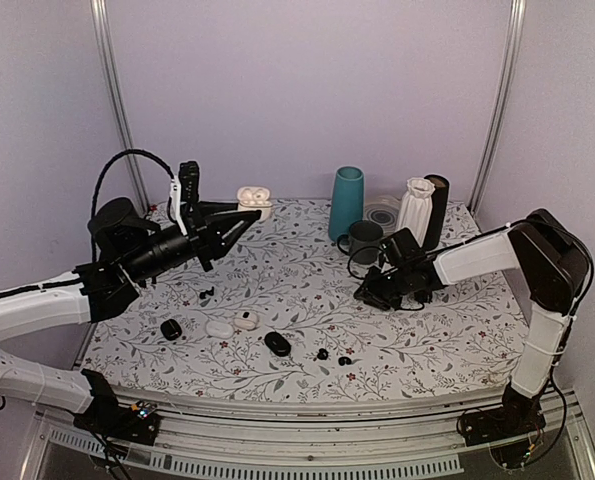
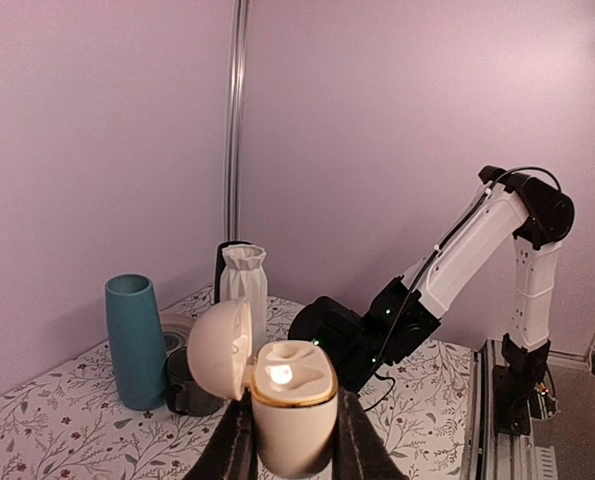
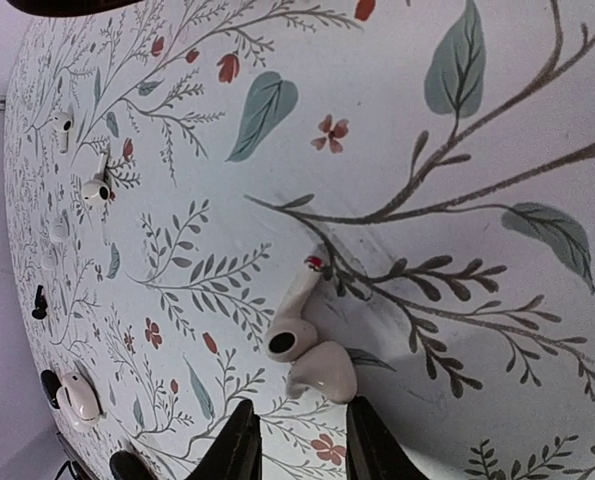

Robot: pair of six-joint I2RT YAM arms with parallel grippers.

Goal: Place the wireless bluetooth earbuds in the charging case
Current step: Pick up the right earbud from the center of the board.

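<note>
Floral bench: left gripper, raised, clenched on the open white charging case; right gripper released, low over a white earbud; two black earbuds lie nearer the front.

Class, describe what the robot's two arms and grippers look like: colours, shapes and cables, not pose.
The left arm and right arm both have smooth white link shells joined by rounded black joints. A black cable loops above the left arm's wrist. The left gripper and right gripper are black, each tapering to two slim fingers.
</note>
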